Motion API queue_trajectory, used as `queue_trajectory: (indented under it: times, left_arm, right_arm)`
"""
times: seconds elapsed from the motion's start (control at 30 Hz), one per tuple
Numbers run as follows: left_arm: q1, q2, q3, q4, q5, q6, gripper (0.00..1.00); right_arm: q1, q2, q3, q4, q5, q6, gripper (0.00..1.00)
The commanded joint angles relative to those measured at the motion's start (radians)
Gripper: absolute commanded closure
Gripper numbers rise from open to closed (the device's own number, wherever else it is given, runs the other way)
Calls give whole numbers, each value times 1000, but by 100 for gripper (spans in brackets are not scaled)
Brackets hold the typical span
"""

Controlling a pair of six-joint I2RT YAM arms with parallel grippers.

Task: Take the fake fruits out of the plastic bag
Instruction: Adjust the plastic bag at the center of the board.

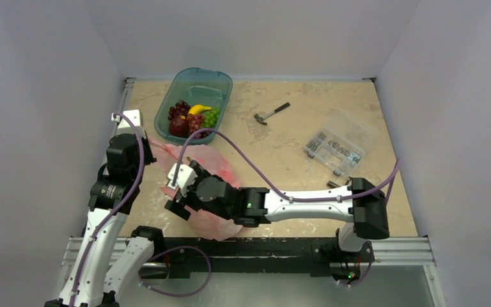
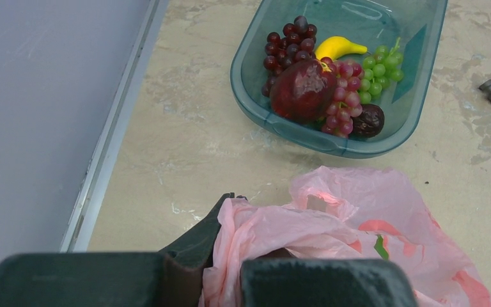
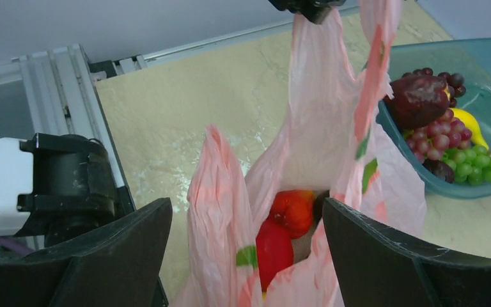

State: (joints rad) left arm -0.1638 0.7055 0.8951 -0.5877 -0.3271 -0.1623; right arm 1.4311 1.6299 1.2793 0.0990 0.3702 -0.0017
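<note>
The pink plastic bag point(image 1: 212, 167) lies on the table near the left front. My left gripper point(image 2: 230, 256) is shut on the bag's edge point(image 2: 275, 230) and holds it up; in the right wrist view it shows at the top point(image 3: 310, 7). My right gripper point(image 3: 246, 243) is open over the bag's mouth point(image 3: 307, 147), one finger on each side. Inside the bag lie a red-orange fruit point(image 3: 292, 211) and a red fruit point(image 3: 273, 249). In the top view the right gripper point(image 1: 178, 192) is at the bag's left end.
The teal tray point(image 1: 220, 80) at the back holds dark grapes point(image 1: 179, 110), a banana point(image 1: 198, 109), green grapes point(image 1: 211, 118) and a dark red fruit point(image 1: 179, 126). A hammer point(image 1: 272, 114) and a clear parts box point(image 1: 340, 143) lie to the right.
</note>
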Motion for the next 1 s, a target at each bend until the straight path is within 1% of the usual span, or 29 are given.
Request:
queue_trajectory:
  times: [0.0, 0.07, 0.13, 0.2, 0.33, 0.43, 0.57, 0.6, 0.63, 0.7, 0.87, 0.97]
  left_arm:
    - [6, -6, 7, 43, 19, 9, 100]
    - [6, -7, 7, 42, 21, 9, 100]
    - [5, -9, 9, 42, 21, 9, 100]
    - [6, -10, 9, 43, 17, 7, 100]
    - [6, -14, 11, 36, -21, -5, 100]
    - [6, -14, 13, 27, -72, -16, 100]
    - [18, -25, 18, 14, -164, -22, 100]
    - [27, -33, 15, 18, -172, -19, 100]
    - [36, -43, 11, 24, -176, -15, 100]
    - [64, -56, 4, 33, -182, -13, 100]
    - [137, -78, 8, 21, -254, -26, 100]
    - [164, -99, -3, 32, -273, -28, 100]
  right_arm:
    - [-1, 85, 112, 3, -26, -123, 15]
    - [-1, 124, 144, 9, -26, -140, 17]
    - [-1, 165, 180, 14, -5, -148, 22]
    - [-1, 183, 184, 52, 58, -150, 26]
    - [0, 163, 173, 135, 183, -119, 57]
    - [-11, 95, 117, 237, 243, -100, 70]
    - [-65, 21, 82, 287, 241, -23, 94]
    - [-87, 2, 80, 294, 231, -8, 97]
    - [-108, -6, 81, 295, 214, -6, 100]
    - [-143, -38, 92, 291, 194, 32, 100]
    - [-202, -111, 116, 297, 161, 37, 100]
    - [-219, -151, 78, 317, 157, 46, 100]
